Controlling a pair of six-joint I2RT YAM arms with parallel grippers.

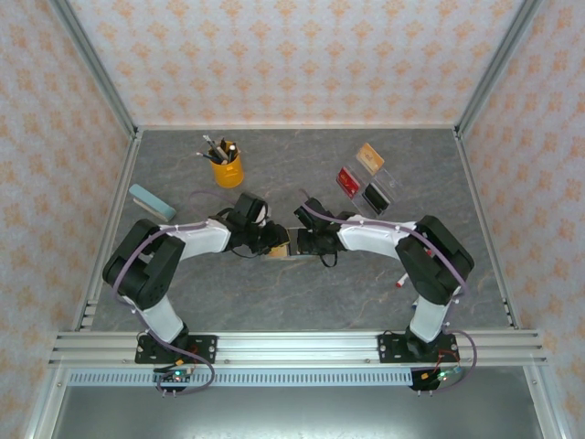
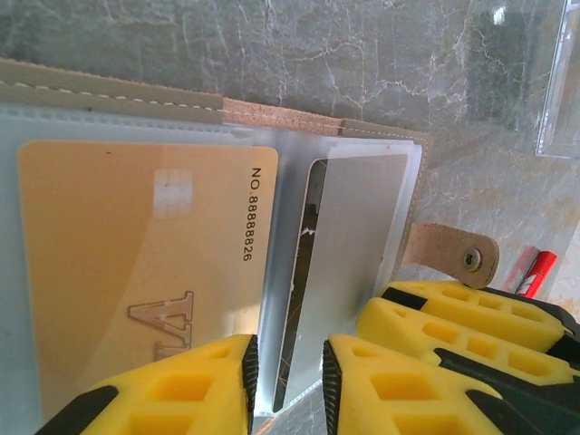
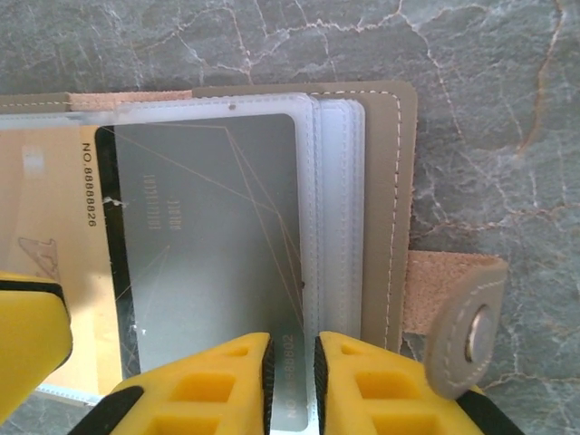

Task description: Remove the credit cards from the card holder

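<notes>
The left tool [image 2: 290, 362] is reaching in low over the open card holder [image 3: 385, 181]. Its jaws are standing a narrow way apart, straddling the raised edge of a clear sleeve page that is carrying a silver card [image 3: 208, 254]. Whether they are actually nipping that edge I cannot tell. The likely reason for the pose is to tilt the page up and steady it, so the card has room to slide.

The right tool [image 3: 293, 367] is coming in from the opposite side with its jaws pressed almost together. Only a slim slit is showing, and the silver card's printed number is readable through it. The card is lying flat beneath the tips rather than edge-on between them, so nothing appears to be gripped. The tips seem to be bearing on the card's near end, probably to drag it out or to pin the holder down.

A gold card [image 2: 127, 272] is sitting in the neighbouring sleeve on the left tool's side. The holder is lying open on the grey marbled surface [image 3: 453, 72], midway between the two arms, and its snap strap [image 3: 467, 317] is sticking out past the cover.

Well apart, toward the far right, a tan-orange card [image 1: 369, 157], a red card [image 1: 346, 180] and a black card [image 1: 376, 197] are lying in a clear tray [image 2: 564, 82]. That is probably the drop spot, placed within the right arm's reach. A yellow pen cup [image 1: 227, 171] and a light-blue block [image 1: 151, 202] are sitting at the far left, not involved.
</notes>
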